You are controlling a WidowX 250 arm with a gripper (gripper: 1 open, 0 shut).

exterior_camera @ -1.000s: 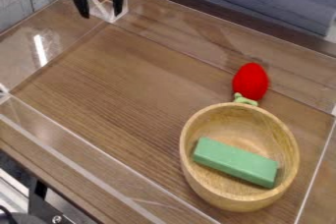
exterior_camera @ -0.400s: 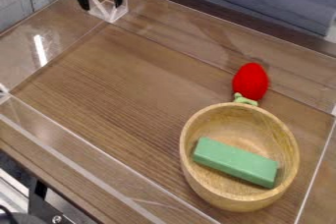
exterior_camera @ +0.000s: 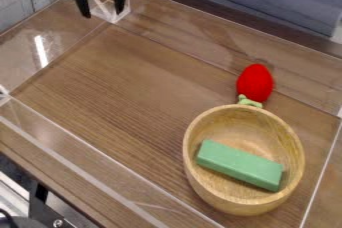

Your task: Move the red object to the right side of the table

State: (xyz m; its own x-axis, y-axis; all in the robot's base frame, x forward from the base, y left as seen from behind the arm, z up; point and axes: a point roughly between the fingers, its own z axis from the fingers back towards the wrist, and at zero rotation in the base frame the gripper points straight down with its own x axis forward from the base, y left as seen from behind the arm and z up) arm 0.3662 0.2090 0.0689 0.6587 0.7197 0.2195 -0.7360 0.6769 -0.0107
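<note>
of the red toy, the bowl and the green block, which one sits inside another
The green block: it lies inside the round wooden bowl, while the red toy and the bowl are on the tabletop.

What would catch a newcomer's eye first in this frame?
Likely the round light wooden bowl at the lower right, with a green rectangular block lying inside it. Next comes the small bright red rounded toy, just beyond the bowl on the brown wood-grain tabletop, its green end towards the bowl.
</note>
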